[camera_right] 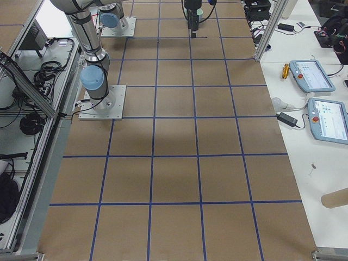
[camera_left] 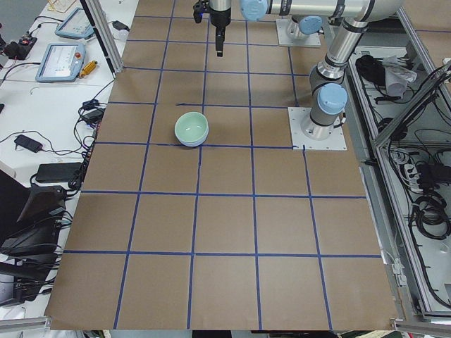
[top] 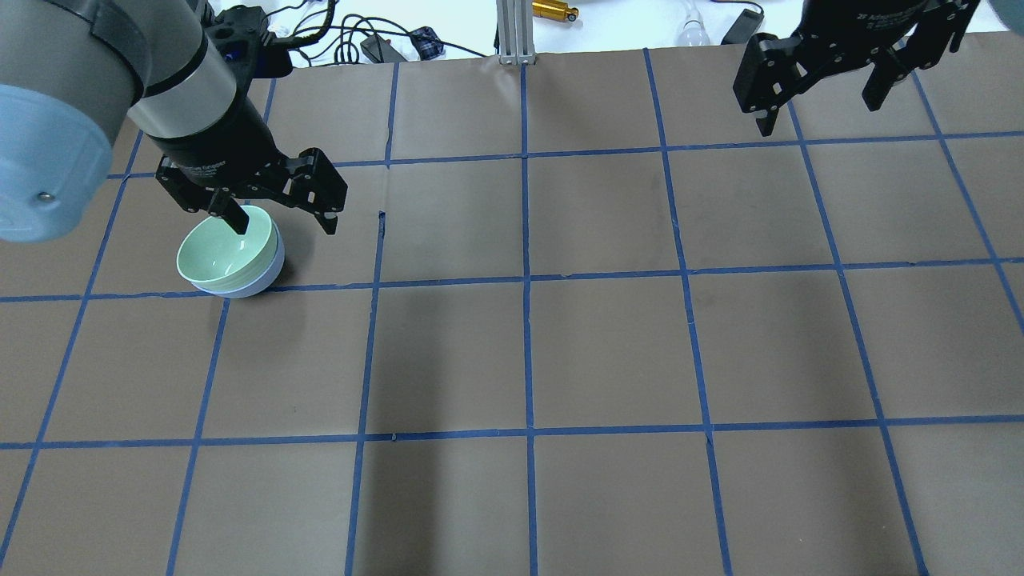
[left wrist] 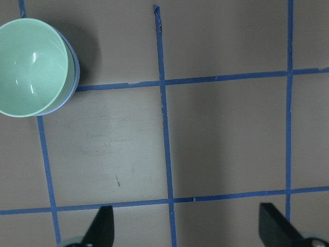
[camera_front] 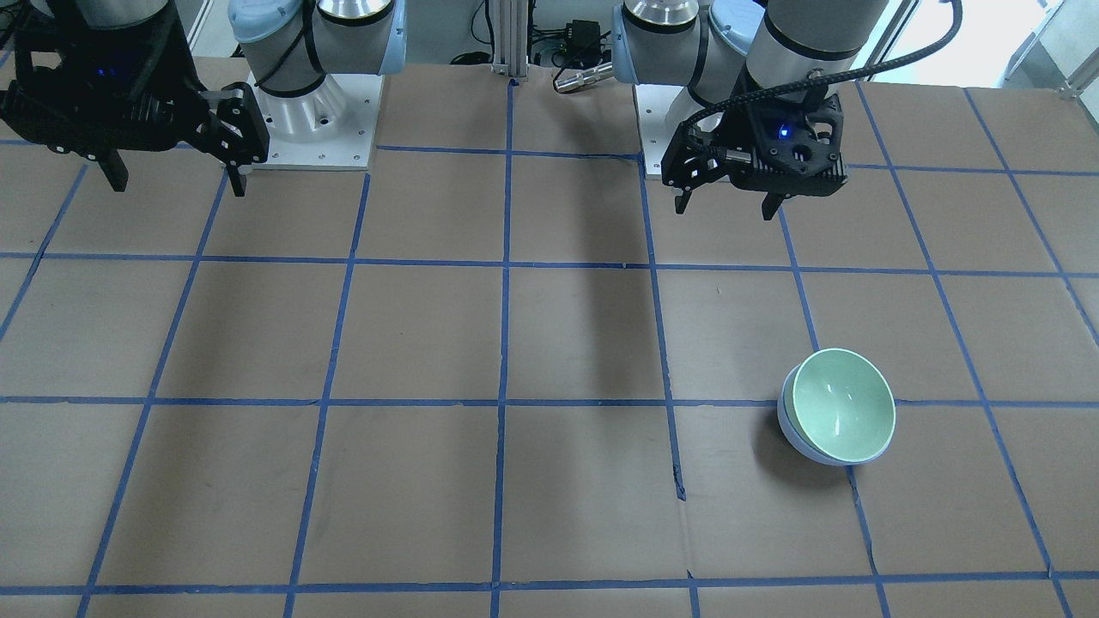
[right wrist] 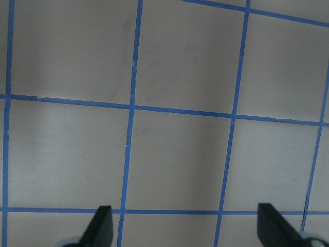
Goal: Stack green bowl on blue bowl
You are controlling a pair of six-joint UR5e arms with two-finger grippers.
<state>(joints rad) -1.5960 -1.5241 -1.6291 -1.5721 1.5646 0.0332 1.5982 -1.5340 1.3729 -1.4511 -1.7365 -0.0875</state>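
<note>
The green bowl [camera_front: 841, 405] sits nested inside the blue bowl [camera_front: 792, 436], slightly tilted, on the brown table. Both also show in the overhead view, the green bowl [top: 218, 258] and the blue bowl [top: 264, 278], and in the left wrist view, the green bowl [left wrist: 31, 67] and the blue bowl [left wrist: 74, 77]. My left gripper [camera_front: 726, 208] is open and empty, raised above the table and apart from the bowls; it also shows in the left wrist view [left wrist: 187, 226]. My right gripper [camera_front: 176, 184] is open and empty, raised on the table's other side; it also shows in the overhead view [top: 818, 116].
Blue tape [top: 526, 276] marks a grid on the brown paper. The arm bases [camera_front: 300, 112] [camera_front: 678, 129] stand at the robot's edge. Cables and small tools [top: 552, 10] lie past the far edge. Teach pendants [camera_right: 312, 76] rest on a side bench.
</note>
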